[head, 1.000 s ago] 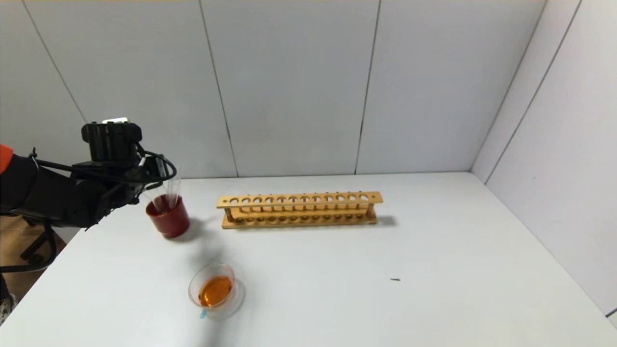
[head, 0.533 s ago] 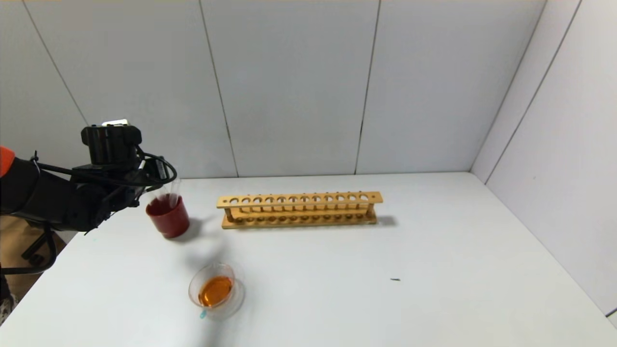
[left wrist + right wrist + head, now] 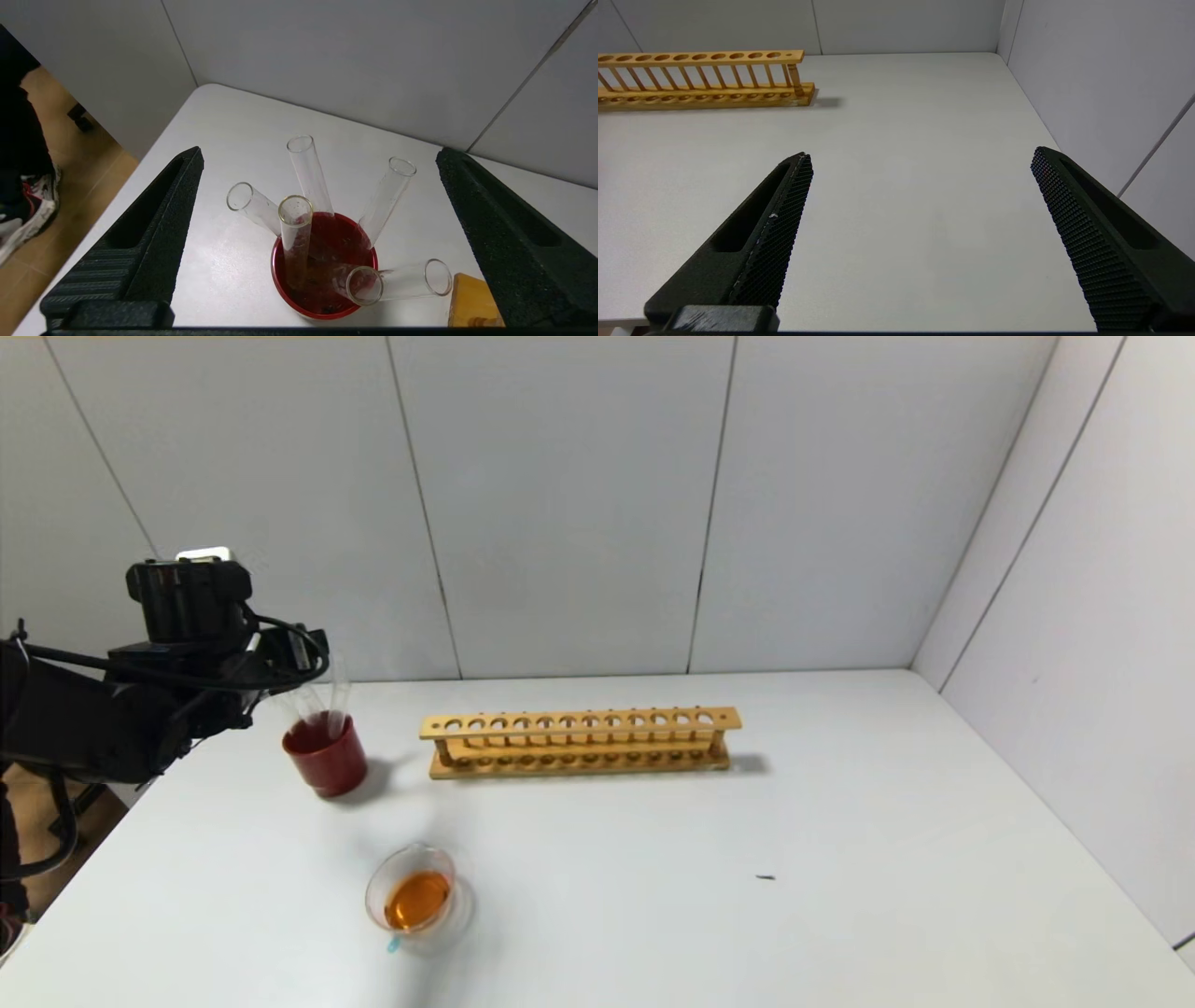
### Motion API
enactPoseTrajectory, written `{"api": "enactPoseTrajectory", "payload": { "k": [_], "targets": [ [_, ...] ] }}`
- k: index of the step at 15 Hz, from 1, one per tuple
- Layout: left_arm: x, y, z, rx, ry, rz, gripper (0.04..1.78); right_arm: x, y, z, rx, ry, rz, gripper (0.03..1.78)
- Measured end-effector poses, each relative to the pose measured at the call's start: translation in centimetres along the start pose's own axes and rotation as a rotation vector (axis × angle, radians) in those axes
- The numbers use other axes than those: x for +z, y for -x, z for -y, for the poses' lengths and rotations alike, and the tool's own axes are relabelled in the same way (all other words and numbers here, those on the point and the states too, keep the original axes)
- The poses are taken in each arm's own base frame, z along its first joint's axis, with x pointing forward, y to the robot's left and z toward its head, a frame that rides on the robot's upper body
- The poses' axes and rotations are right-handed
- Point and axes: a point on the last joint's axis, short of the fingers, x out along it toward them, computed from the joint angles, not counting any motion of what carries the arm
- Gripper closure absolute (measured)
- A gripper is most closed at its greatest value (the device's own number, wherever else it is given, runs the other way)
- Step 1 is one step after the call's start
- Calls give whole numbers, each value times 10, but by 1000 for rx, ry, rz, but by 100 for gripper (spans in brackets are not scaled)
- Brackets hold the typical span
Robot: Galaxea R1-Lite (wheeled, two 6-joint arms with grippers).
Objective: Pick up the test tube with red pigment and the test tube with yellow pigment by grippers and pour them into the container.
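The container (image 3: 416,898), a shallow clear glass dish with a teal mark at its rim, stands at the front left of the table and holds orange liquid. Several clear test tubes (image 3: 307,175) lean in a dark red cup (image 3: 323,266), also in the head view (image 3: 325,753). None shows red or yellow liquid; one (image 3: 294,233) has a faint yellowish rim. My left gripper (image 3: 320,151) is open and empty, above and to the left of the cup (image 3: 271,695). My right gripper (image 3: 920,154) is open and empty over bare table, out of the head view.
A long wooden test tube rack (image 3: 581,742) with no tubes in it stands in the middle of the white table (image 3: 747,859); its end also shows in the right wrist view (image 3: 703,79). Grey walls close the back and right sides. The table's left edge is near the cup.
My left gripper has opened, almost in place, near the red cup. The tubes, dish and rack have not moved.
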Motion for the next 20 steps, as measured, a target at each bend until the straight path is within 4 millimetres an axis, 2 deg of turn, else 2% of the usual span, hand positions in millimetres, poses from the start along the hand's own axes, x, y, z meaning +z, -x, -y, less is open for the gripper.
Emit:
{"api": "enactPoseTrajectory", "payload": {
  "k": [3, 6, 14, 20],
  "targets": [
    [16, 16, -4, -6, -27, 44, 7, 0, 0, 0, -1, 0, 0, 10],
    [16, 36, -12, -16, -98, 46, 7, 0, 0, 0, 0, 0, 0, 10],
    [17, 109, -41, -11, -214, 91, 7, 0, 0, 0, -1, 0, 0, 10],
    [9, 179, -73, 13, -246, 135, 7, 0, 0, 0, -1, 0, 0, 10]
  ]
}}
